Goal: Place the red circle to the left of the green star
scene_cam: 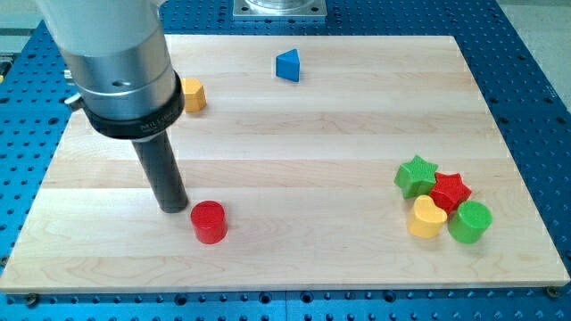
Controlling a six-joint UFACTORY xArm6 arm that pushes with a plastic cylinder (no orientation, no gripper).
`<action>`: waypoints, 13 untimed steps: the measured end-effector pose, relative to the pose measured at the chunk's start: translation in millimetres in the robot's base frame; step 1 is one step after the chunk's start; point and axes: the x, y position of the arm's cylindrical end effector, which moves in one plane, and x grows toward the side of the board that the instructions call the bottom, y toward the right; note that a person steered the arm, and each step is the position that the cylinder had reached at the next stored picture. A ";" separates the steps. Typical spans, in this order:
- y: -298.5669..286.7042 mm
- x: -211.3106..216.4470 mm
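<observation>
The red circle [210, 222] lies on the wooden board [294, 134] at the view's lower left. The green star [416, 175] sits at the view's right, far from the red circle. My tip [173, 208] rests on the board just left of the red circle, a small gap apart and slightly higher in the view. The rod rises from it to the large grey arm body at the view's top left.
A red star [451, 190], a yellow heart [426, 217] and a green circle [469, 222] cluster right under the green star. A blue triangle [287, 65] lies at the top centre. A yellow block [193, 94] sits partly behind the arm.
</observation>
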 end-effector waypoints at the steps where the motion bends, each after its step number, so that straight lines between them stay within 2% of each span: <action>1: 3.2 1.7; 3: 11.3 7.8; 4: 6.0 24.1; 5: 106.7 6.6; 6: 88.9 -8.2; 7: -3.2 -14.9; 8: 11.4 70.4; 9: 110.1 60.0; 10: 117.5 39.4; 11: 71.7 73.3; 12: 47.3 5.2; 13: 150.4 -12.5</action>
